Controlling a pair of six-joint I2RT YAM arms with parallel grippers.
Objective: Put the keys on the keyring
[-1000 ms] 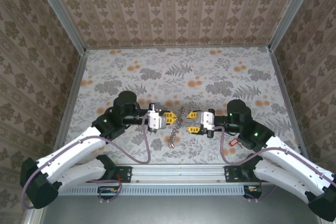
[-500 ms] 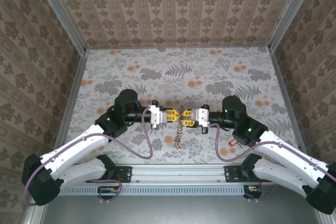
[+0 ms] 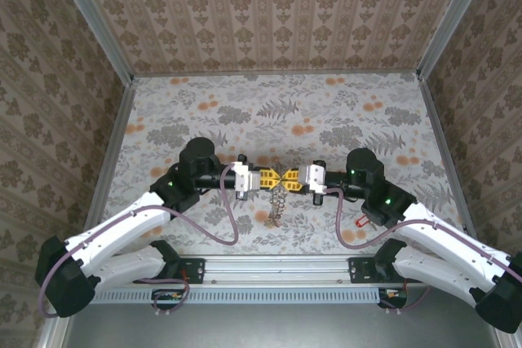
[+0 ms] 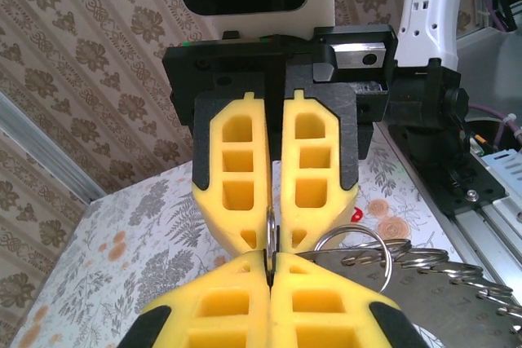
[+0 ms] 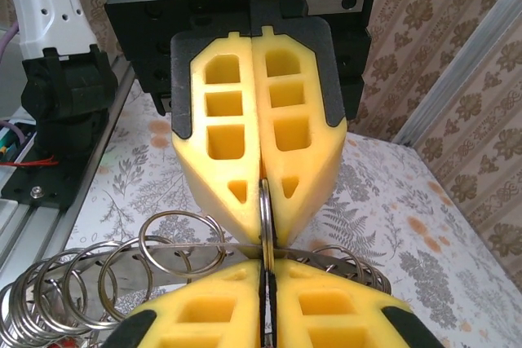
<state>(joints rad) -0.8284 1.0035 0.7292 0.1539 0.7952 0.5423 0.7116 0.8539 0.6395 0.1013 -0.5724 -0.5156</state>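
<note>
Over the table's (image 3: 245,103) middle, toward its near edge, left gripper (image 3: 275,178) and right gripper (image 3: 289,178) meet tip to tip, the right part open, the left clamped edge-on upon one ring of the keyring (image 3: 275,204); its other rings hang below. A red key (image 3: 364,219) lies toward the near-right corner, closer to the right gripper.

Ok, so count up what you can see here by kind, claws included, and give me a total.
Claws: 2, the left claw and right claw, the left shut on the keyring, the right part open
Keyring: 1
Loose keys: 1, a small red key on the table, as far as I can tell
Total: 4
</note>
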